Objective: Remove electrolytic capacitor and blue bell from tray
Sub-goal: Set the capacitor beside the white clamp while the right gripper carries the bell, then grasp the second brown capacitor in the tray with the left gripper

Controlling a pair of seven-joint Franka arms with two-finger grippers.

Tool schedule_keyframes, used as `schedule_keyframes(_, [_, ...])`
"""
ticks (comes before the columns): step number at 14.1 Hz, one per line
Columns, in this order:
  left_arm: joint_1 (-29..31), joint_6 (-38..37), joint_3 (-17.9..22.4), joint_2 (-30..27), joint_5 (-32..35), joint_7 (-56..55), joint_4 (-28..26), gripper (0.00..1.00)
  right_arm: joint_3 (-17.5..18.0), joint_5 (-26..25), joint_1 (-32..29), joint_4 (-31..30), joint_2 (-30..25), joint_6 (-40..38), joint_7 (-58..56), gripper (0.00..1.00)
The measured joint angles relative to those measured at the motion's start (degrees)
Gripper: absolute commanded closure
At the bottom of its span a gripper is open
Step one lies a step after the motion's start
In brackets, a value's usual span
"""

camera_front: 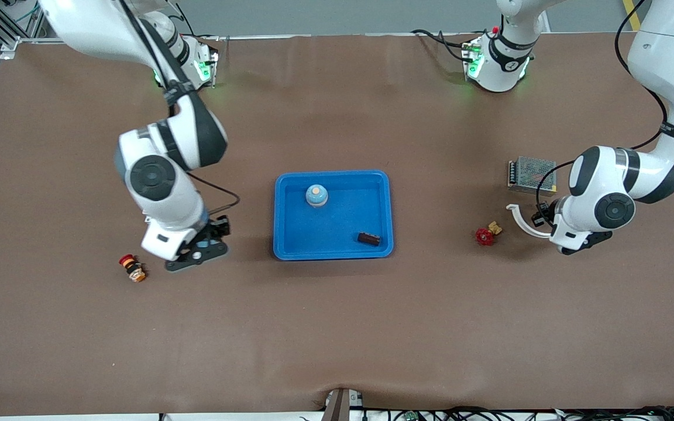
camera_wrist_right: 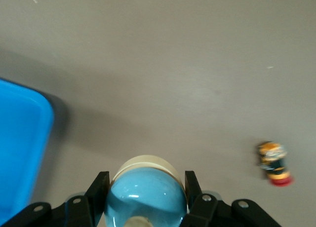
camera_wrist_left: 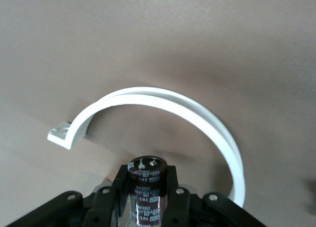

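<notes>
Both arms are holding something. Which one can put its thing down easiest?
Probably the left. The right gripper holds the blue bell over bare table, outside the tray. The left gripper holds the capacitor low over bare table, inside the curve of a white clamp.

Red valve (camera_front: 485, 235), white clamp (camera_front: 523, 220), mesh box (camera_front: 532, 173)

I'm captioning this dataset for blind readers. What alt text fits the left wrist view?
The left hand grips a dark electrolytic capacitor between its fingers, above a brown table. A white curved bracket lies on the table near it.
</notes>
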Motion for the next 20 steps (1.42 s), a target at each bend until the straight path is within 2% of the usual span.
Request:
schedule_keyframes(1, [0.0,0.57,-0.02,0.01,0.0,0.0,-0.32,0.6,-0.03,0.0,-1.72,-0.24,-0.73,-0.39,-4.7,0.55])
schedule_keyframes(2, [0.0,0.82,-0.01,0.02,0.0,0.0,-0.51,0.14,-0.03,0.0,-3.61,-0.49,-1.21,-0.66,-9.7,0.55])
schedule_keyframes(3, [0.0,0.91,-0.01,0.02,0.0,0.0,-0.56,0.0,-0.04,0.01,-5.71,-0.61,-1.37,-0.76,-14.73,0.55])
schedule_keyframes(7, [0.01,1.12,-0.03,-0.05,0.0,0.0,-0.39,0.0,-0.08,3.89,-15.55,-1.56,-1.37,-0.78,-35.23,0.55])
schedule_keyframes(10, [0.1,-1.4,-1.08,-1.75,0.0,0.0,0.1,0.0,-0.07,4.68,-21.49,-2.19,-1.38,-0.78,-44.63,0.55])
schedule_keyframes(12, [0.09,-4.39,-3.22,-3.9,-0.57,-0.31,1.0,0.0,-0.06,4.74,-24.13,-3.13,-1.38,-0.77,-48.81,0.55])
schedule_keyframes(15, [-0.17,-9.49,-7.15,-5.82,-5.86,-3.14,3.99,0.0,-0.02,4.77,-27.72,-6.04,-1.38,0.35,-53.33,0.55])
schedule_keyframes(20, [-2.03,-11.0,-13.92,-5.48,-11.05,-17.84,7.83,0.0,0.01,5.21,-31.11,-15.12,-1.99,9.99,-56.38,0.55])
